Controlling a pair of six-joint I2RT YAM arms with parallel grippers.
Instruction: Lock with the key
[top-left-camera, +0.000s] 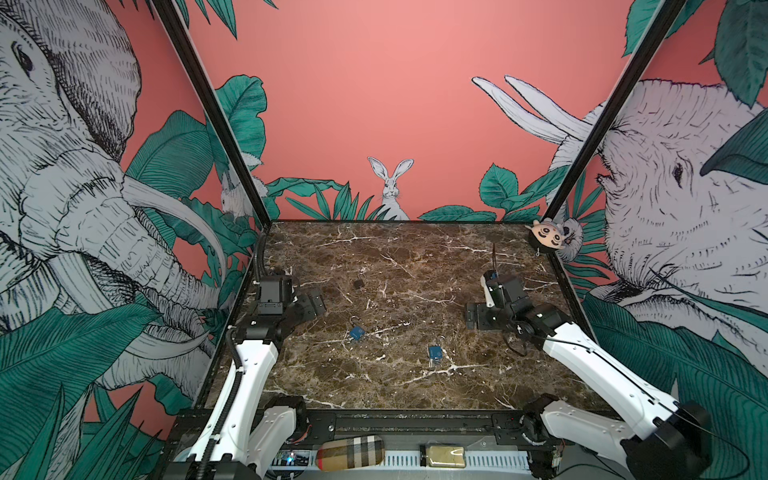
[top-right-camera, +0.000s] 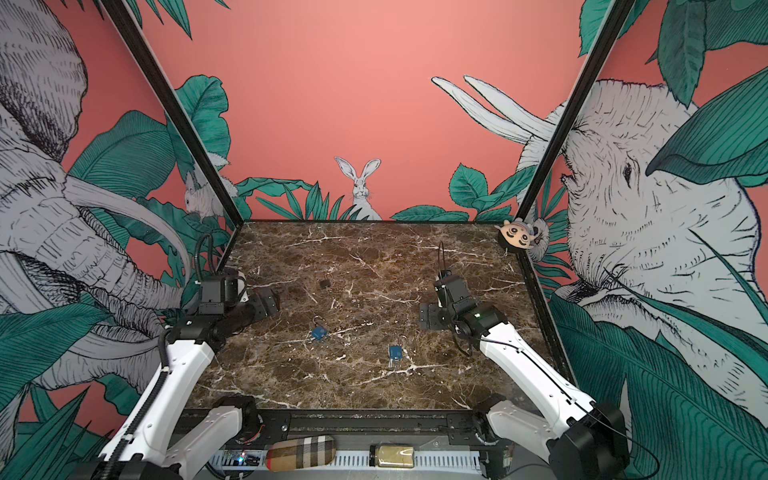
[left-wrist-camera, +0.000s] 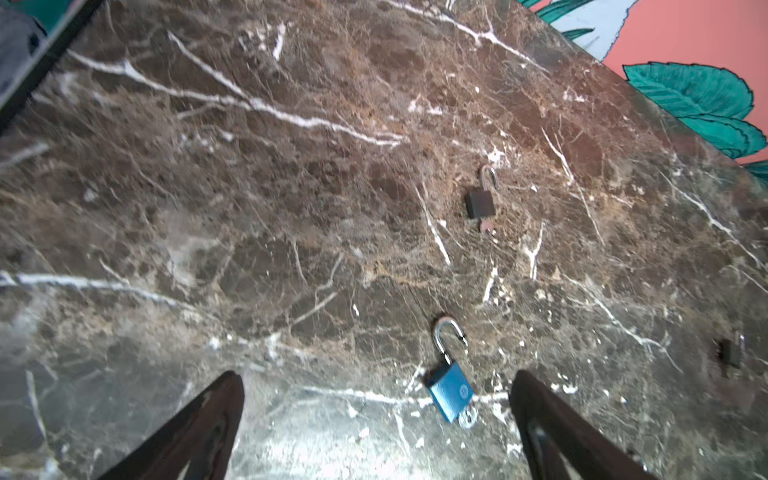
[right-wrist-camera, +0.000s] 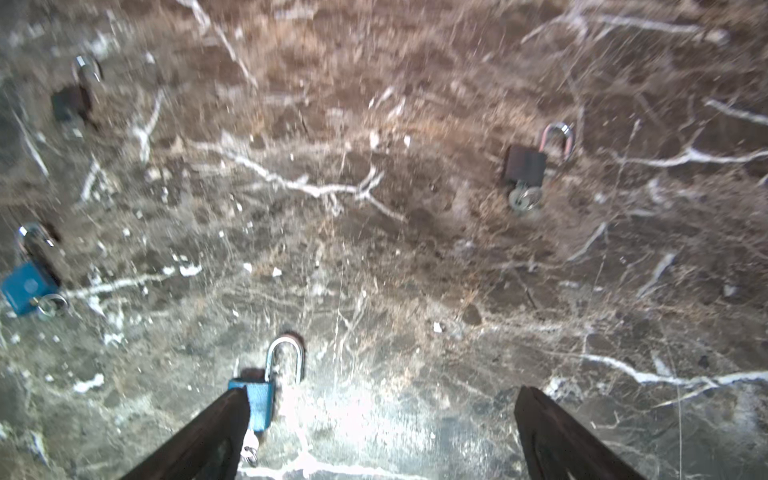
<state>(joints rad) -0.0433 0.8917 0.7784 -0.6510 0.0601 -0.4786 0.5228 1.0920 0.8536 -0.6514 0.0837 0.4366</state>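
Now left gripper (left-wrist-camera: 376, 376) and right gripper (right-wrist-camera: 382, 390) gape empty; a blue padlock (top-left-camera: 357, 333) lies eight o'clock of table (top-left-camera: 415, 257) centre.

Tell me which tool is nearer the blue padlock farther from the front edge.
Left. The left tool hovers just left of the blue padlock; the right tool is far to its right, beyond the other blue padlock.

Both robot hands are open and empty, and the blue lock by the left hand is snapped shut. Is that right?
Not quite. The blue lock is not shut: the left wrist view shows its shackle swung open, one end free of the body. The rest holds: the left gripper and the right gripper are both open and empty.
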